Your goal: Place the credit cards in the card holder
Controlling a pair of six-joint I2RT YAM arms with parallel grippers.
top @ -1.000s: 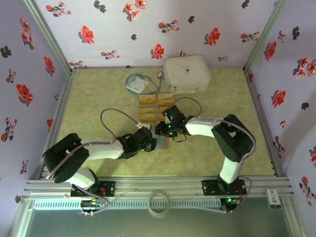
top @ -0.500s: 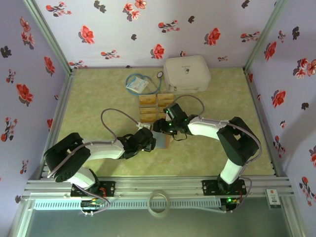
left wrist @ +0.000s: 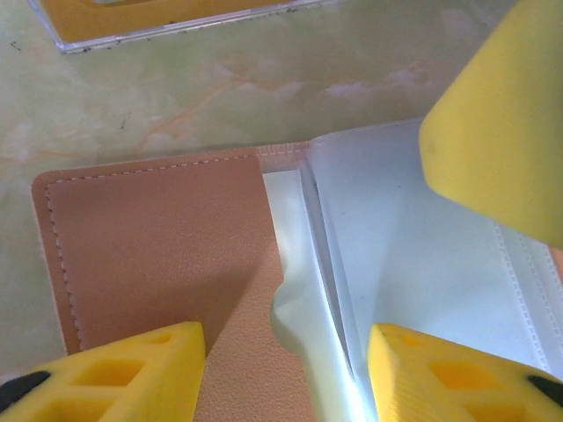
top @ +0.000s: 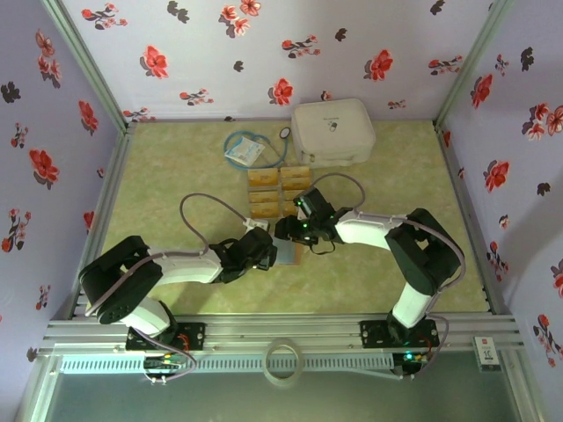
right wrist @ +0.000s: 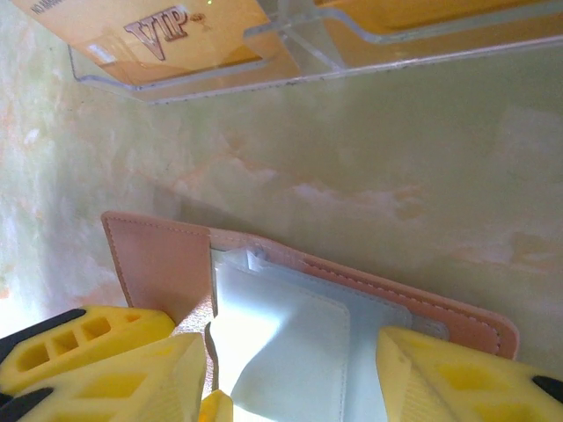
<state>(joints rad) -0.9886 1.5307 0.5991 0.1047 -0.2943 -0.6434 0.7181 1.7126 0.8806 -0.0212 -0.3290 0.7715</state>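
**A:** How do the jaws stand?

**B:** The left gripper (left wrist: 283,352) has its yellow fingers (left wrist: 123,374) spread. One is over the tan leather flap and the other over the clear sleeves, and they pinch nothing that shows. The right gripper (right wrist: 290,352) is spread too, over the same card holder (left wrist: 158,246). One of its fingers reaches into the left wrist view at the upper right.

**A:** And the holder itself?

**B:** It lies open and flat on the table (top: 176,193), directly under both grippers. From above, a small patch of it shows between the two wrists.

**A:** Which way are the credit cards from there?

**B:** The credit cards (top: 280,192) sit in two columns just beyond the holder, on the side away from the arm bases. They rest in clear trays (right wrist: 290,53), and one card reads "VIP". The right gripper is the nearer one, with a tray edge just ahead of its fingers. The left gripper comes in from the holder's near-left side.

**A:** And the long axes?

**B:** Each card has its long side running left to right across the table. The opened holder also spreads left to right, and its fold points away from the bases toward the cards. A loose clear edge lifts beside the fold, so the sleeves probably open toward the fold, though that is not certain. If they do, a card would slide in sideways, long axis leading, without needing a turn. The right arm looks the likelier one to fetch it while the left steadies the flap.
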